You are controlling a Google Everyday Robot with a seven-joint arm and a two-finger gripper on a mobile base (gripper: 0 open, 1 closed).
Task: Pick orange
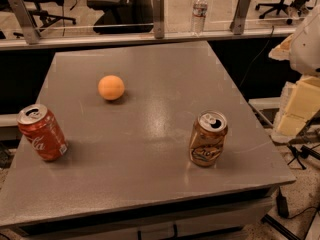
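The dented gold-brown metal soda can (pixel 208 139) stands upright at the front right of the smooth, flat grey table (pixel 150 189). Its mouth is open and its contents are not visible. The red cylindrical Coca-Cola can (pixel 42 132) stands upright at the front left. The orange (pixel 111 87), a small, smooth, round fruit, rests left of centre, well apart from both cans. A clear plastic water bottle (pixel 199 11) stands beyond the table. The gripper is only partly in view, so whether it is spread or closed cannot be told.

Dim, warm indoor light, pale sheen across the grey table (pixel 150 149), short soft shadows beside the orange (pixel 111 87), red can (pixel 42 133) and brown can (pixel 208 138), whole frame slightly blurred, gripper partly outside the frame.
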